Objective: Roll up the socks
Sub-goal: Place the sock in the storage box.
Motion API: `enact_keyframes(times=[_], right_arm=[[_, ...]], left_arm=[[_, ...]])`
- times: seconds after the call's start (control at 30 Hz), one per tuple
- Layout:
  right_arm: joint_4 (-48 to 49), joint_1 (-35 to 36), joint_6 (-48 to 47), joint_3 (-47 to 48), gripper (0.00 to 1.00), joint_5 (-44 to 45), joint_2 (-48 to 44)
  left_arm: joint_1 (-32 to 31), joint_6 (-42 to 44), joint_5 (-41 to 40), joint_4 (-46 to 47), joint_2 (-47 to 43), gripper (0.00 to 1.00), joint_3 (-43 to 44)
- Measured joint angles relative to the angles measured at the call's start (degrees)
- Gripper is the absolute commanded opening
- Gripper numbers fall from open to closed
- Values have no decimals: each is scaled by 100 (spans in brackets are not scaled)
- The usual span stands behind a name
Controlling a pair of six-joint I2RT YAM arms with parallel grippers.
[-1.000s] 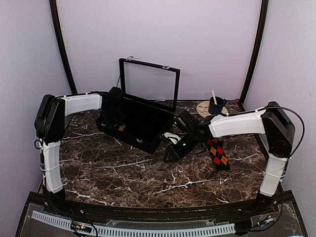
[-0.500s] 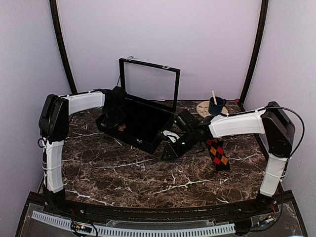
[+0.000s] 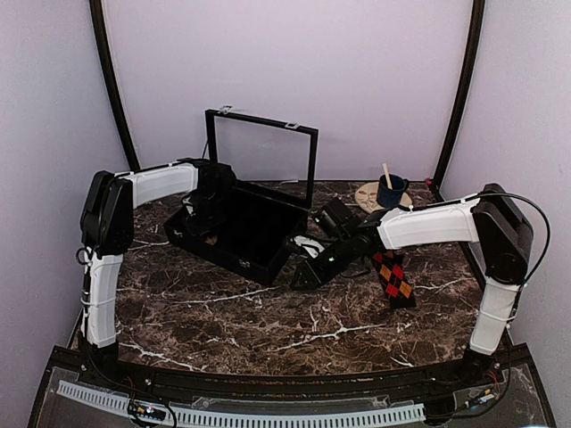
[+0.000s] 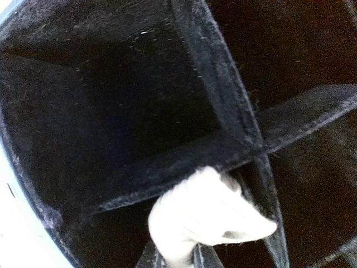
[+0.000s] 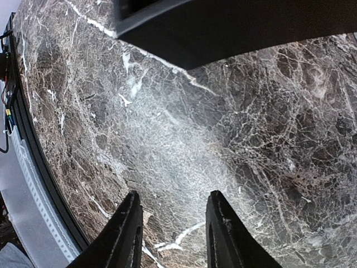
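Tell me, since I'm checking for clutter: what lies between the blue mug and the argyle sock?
The right arm's white forearm crosses between the mug and the sock, in the top view.

The table (image 3: 223, 312) is showing polished brown stone with white veins and is catching a soft sheen. At ten o'clock the black box (image 3: 234, 259) is wearing a matt, velvety lining, with its dividers (image 4: 223, 111) looking fuzzy. A pale cloth (image 4: 206, 215) inside is looking napped. At three o'clock the socks (image 3: 393, 278) are looking like knitted fabric. The right gripper (image 5: 174, 198) is showing smooth black plastic fingers.
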Motion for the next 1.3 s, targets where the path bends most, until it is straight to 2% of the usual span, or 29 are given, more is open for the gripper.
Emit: enact_keyframes(times=[0.13,0.3,0.87,1.03,1.1,1.17,1.3], right_arm=[[2,0,2,0,36,-17,-2],[4,0,2,0,37,-20,-7],[-59,0,-17,-20,38,-15,-26],[-127,0,-44,-17,38,-15,-26],[-162,0,-61,-7,38,-15,-24],[-192,0,-85,20,38,-15,-24],[-256,0,-133,136,39,-17,-24]], left_arm=[[2,-44,-157,-586,68,0,39],[2,-35,-199,-868,83,0,-4],[72,479,354,-133,83,0,-354],[81,557,387,-68,76,15,-363],[83,568,402,-35,59,28,-387],[90,564,461,22,50,37,-389],[107,476,535,76,2,43,-372]])
